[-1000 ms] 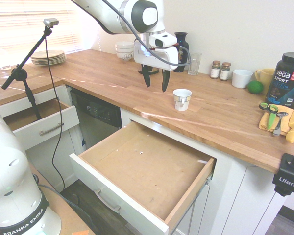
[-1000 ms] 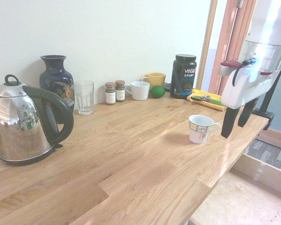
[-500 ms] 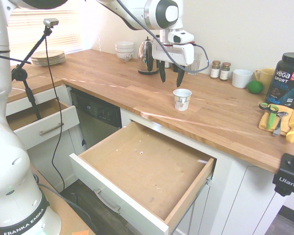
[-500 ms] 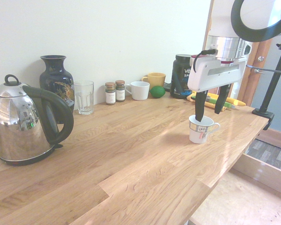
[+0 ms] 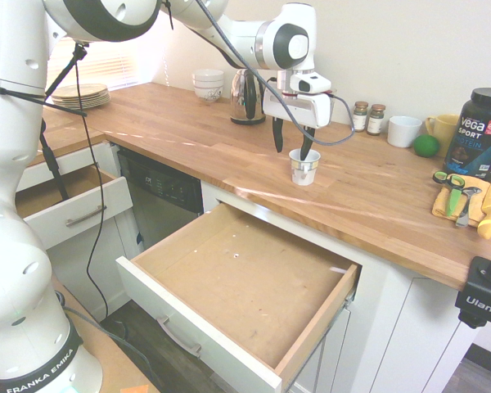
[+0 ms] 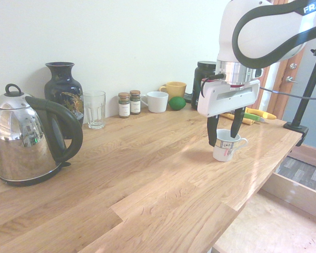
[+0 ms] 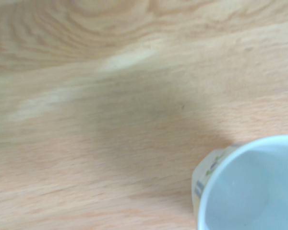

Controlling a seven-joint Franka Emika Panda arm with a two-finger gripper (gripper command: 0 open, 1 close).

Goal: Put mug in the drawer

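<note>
The large drawer [image 5: 245, 286] is standing pulled out below the worktop's [image 5: 368, 196] front edge, its wooden floor bare. Just behind that edge the small white mug [image 5: 304, 166] is sitting upright. The tool [image 5: 293, 147] is pointing straight down over it, spread wide, one finger dipping inside the rim and the other outside. A kettle [image 6: 26, 139] is standing further back.

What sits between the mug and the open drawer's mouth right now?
Nothing: in the first exterior view, only bare wooden countertop separates the mug from the counter edge above the drawer.
</note>
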